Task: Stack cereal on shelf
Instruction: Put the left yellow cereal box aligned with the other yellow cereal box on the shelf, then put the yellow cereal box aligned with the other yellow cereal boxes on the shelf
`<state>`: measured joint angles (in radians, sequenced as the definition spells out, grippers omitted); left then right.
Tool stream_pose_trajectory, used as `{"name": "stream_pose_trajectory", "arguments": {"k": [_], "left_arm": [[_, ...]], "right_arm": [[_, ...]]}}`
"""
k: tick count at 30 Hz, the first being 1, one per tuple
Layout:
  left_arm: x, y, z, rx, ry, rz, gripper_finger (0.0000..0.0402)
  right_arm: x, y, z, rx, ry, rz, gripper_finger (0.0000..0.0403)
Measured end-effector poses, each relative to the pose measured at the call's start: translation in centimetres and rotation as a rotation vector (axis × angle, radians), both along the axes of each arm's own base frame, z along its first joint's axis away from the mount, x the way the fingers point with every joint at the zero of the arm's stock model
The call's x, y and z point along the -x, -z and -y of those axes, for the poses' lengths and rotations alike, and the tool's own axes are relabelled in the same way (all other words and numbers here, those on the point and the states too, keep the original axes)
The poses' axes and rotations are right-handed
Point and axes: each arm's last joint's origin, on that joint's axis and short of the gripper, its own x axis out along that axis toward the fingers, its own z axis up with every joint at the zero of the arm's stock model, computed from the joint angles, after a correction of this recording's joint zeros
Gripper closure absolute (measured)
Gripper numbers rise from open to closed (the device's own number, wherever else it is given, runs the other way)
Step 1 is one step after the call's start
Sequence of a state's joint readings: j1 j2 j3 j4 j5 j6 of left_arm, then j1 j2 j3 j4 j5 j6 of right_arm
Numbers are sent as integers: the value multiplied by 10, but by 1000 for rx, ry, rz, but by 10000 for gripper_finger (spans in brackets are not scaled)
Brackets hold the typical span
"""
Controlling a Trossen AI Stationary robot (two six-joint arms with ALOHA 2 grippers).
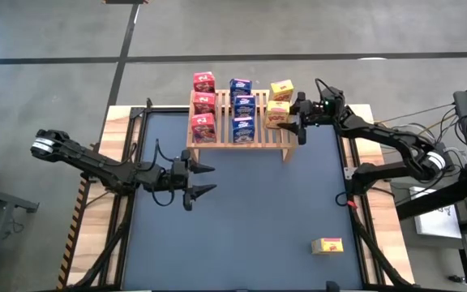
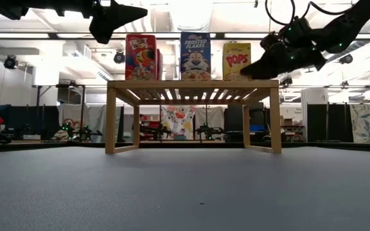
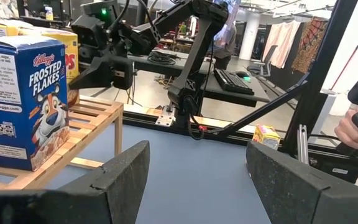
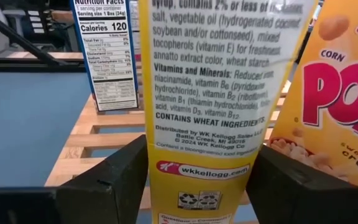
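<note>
Shelf [image 1: 242, 139] at table back holds eight boxes: three red [image 1: 203, 104], three blue [image 1: 242, 105], two yellow. Right gripper [image 1: 297, 122] at shelf's right end, fingers either side of front yellow box [image 1: 277, 116], grasping it or releasing; cannot tell. Last yellow box [image 1: 327, 246] lies on mat, front right, well apart. Left gripper [image 1: 203, 180] spread, empty, over mat before shelf. Task nearly done.

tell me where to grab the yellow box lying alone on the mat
The lone yellow cereal box lies flat near the table's front right, long side running left to right. Likely best to come straight down from above and close the gripper across its shorter width, with bare mat all around it.
</note>
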<state>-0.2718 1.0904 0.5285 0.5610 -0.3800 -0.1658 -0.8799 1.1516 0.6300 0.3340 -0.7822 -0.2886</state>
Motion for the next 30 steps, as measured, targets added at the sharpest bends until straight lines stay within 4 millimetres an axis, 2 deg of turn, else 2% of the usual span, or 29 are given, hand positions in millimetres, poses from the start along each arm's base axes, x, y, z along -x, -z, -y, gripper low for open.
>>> {"name": "stream_pose_trajectory", "arguments": {"k": [13,21,25,30], "left_arm": [[0,0,0,-1,-1,0,150],[0,0,0,-3,3,0,150],[0,0,0,-7,6,-1,150],[0,0,1,-8,41,-2,150]], "right_arm": [[14,-12,-10,30,66,-32,170],[28,-23,-22,32,188,-79,170],[39,-32,-35,-5,219,-79,170],[59,-52,-57,38,312,-21,170]]}}
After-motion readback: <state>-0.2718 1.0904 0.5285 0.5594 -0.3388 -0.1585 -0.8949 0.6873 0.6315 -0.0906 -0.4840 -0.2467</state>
